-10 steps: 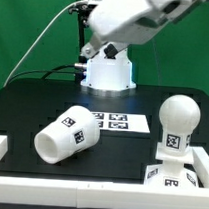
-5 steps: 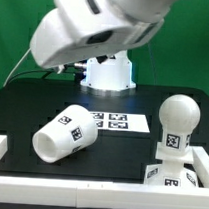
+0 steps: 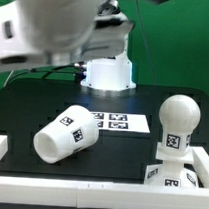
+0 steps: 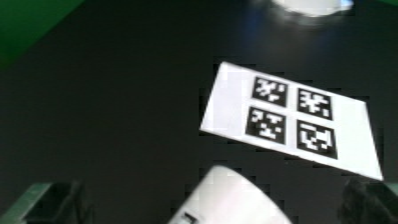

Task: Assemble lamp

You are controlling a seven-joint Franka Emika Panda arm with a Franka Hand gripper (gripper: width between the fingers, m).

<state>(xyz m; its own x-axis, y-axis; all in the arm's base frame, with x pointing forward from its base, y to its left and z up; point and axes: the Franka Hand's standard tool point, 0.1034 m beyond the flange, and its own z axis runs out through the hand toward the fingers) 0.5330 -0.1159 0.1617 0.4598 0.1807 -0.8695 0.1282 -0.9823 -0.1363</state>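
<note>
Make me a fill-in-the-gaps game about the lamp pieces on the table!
The lamp shade lies on its ____.
The marker board carries ____ square tags.
The bulb stands ____, with its ball end on top.
The table is coloured ____.
Missing words: side, four, upright, black.

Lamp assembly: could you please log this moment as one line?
shade on its side | bulb upright at base | marker board beside shade | arm blurred overhead
</note>
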